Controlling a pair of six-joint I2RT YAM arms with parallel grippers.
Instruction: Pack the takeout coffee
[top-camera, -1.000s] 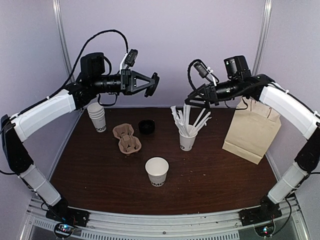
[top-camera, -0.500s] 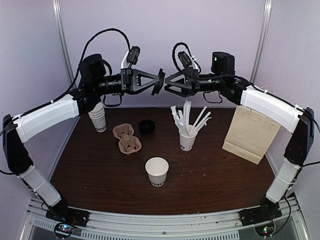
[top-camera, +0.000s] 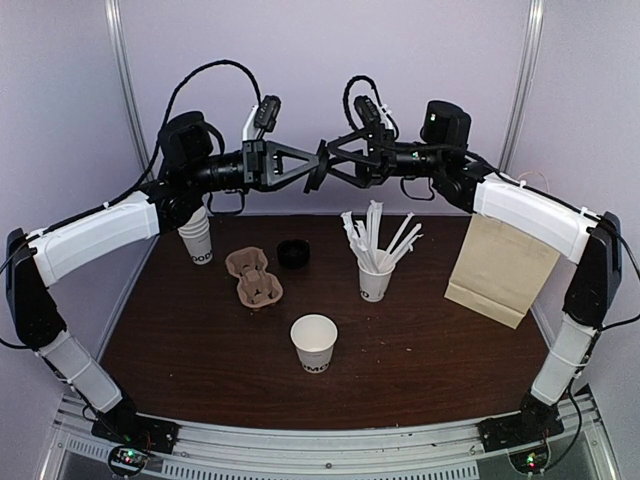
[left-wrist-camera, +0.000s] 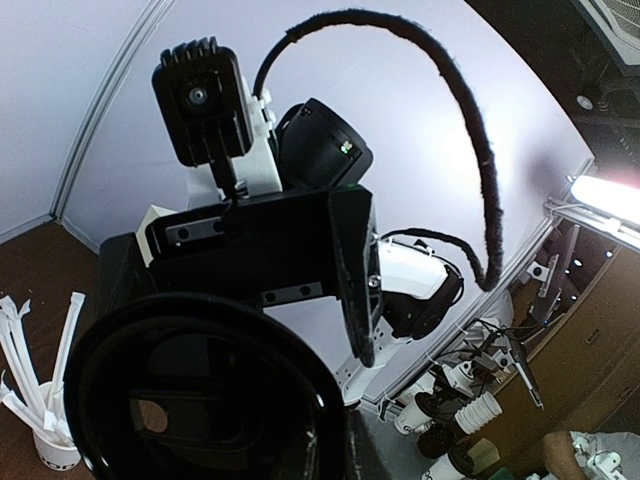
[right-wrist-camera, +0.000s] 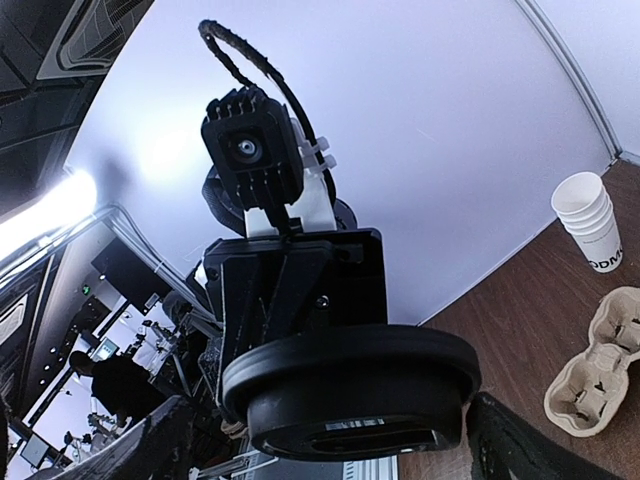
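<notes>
High above the cup of straws (top-camera: 375, 281), and somewhat to its left, the two grippers stand tip to tip in mid-air. Left gripper (top-camera: 316, 167): fingers pressed together on the black lid (right-wrist-camera: 350, 385), held at the fingertips; from the top view the lid shows as a thin upright edge, and in the right wrist view it appears as a flattened disc with the left gripper's body and wrist camera directly behind it. Right gripper (top-camera: 329, 160): jaws spread wide, one finger (right-wrist-camera: 520, 445) on either side of the lid, each with a visible gap to the rim, so it touches nothing. Takeout coffee cup (top-camera: 314, 342): a white paper cup with dark lettering near its base, standing upright and lidless on the table (top-camera: 440, 350), nearer the arm bases than the cup of straws and a little to its left, well below both grippers. Second black round piece (top-camera: 293, 253): lying flat to the left of the cup of straws and slightly farther back; whether it is another lid cannot be told. Cardboard cup carrier (top-camera: 254, 278): farther left of the cup of straws. Stack of white cups (top-camera: 196, 238): farthest left of the cup of straws, partly hidden by the left arm. Brown paper bag (top-camera: 503, 265): upright to the right of the cup of straws.
</notes>
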